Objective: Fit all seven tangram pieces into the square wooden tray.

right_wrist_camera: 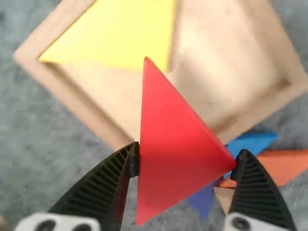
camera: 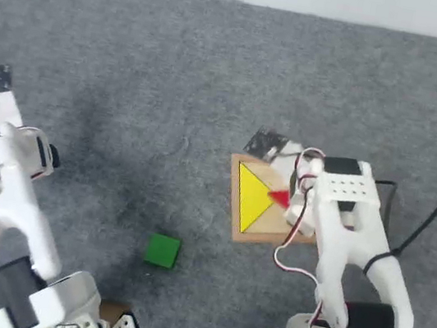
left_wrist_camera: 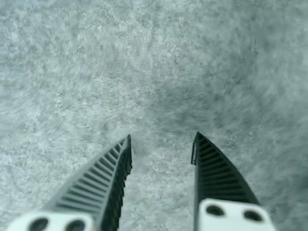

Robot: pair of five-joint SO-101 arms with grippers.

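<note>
Red triangle (right_wrist_camera: 173,168), flat and smooth, is being pinched between the right gripper's (right_wrist_camera: 187,149) ribbed black fingers above the square wooden tray (right_wrist_camera: 231,62) holding a yellow triangle (right_wrist_camera: 120,33); the left gripper's (left_wrist_camera: 163,136) fingers are hanging spread over grey carpet (left_wrist_camera: 96,57).

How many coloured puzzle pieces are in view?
At least 6: yellow triangle in the tray, red triangle in the right fingers, green square on the carpet, blue piece, orange piece and purple piece beside the tray. Others may be hidden.

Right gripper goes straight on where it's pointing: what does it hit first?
Probably the bare floor of the tray, beside the yellow triangle. The red triangle clamped in the right gripper leads, so its tip would touch first; depth unclear.
</note>
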